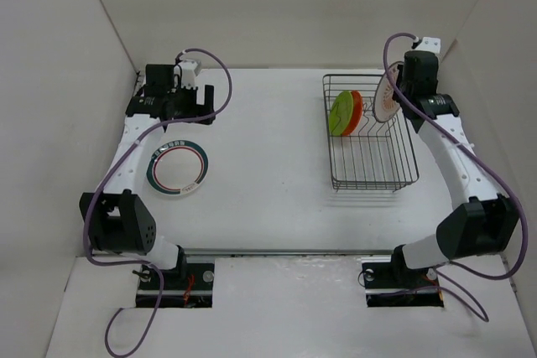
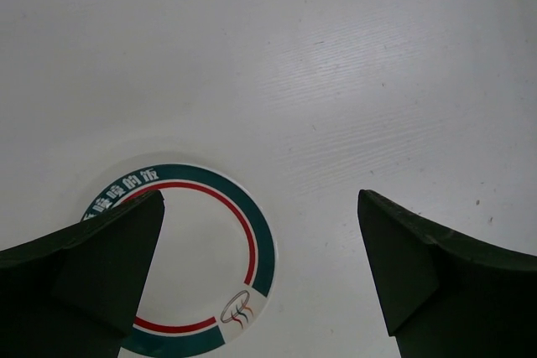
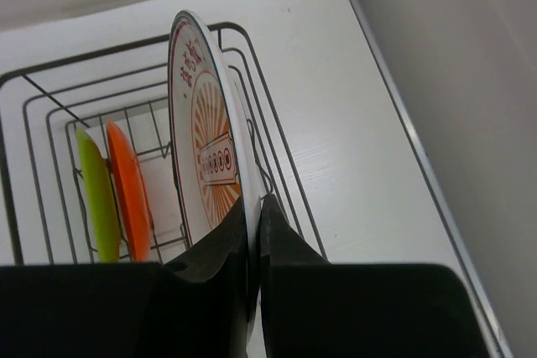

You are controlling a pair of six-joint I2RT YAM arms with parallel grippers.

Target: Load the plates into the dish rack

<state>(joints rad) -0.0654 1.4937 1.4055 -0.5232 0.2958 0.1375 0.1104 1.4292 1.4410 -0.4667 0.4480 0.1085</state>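
Left side: left gripper point(image 1: 178, 96) sits at the far left of the table point(image 1: 268, 207), above and just beyond the ringed plate point(image 1: 176, 169). Jaws spread wide, nothing between them, touching nothing. The plate lies flat on the table, white with a dark green band and a thin red ring inside it.

Left wrist view: both fingers of the left gripper point(image 2: 260, 200) frame the shot. The ringed plate point(image 2: 201, 257) shows below and toward the left finger, partly hidden by it. This view picks up white lettering on the green band and a small emblem on the rim. Neither can be read from the top view.

Right side: dish rack point(image 1: 375, 182) stands on the table at far right. Inside it, the green plate point(image 1: 339, 113) and the orange plate point(image 1: 357, 109) stand on edge, side by side, at its far left end.

Right gripper point(image 1: 394, 96) is over the rack's far right corner, jaws pinched nearly closed on the rim of the sunburst plate point(image 1: 387, 100), held upright on edge.

Right wrist view: the fingers of the right gripper point(image 3: 254, 207) grip the rim of the sunburst plate point(image 3: 205, 140). The plate overlaps the wires of the dish rack point(image 3: 84, 59) in this view. Whether its lower edge rests on the rack floor cannot be told. The green plate point(image 3: 96, 199) and the orange plate point(image 3: 130, 190) stand to its left, apart from it.
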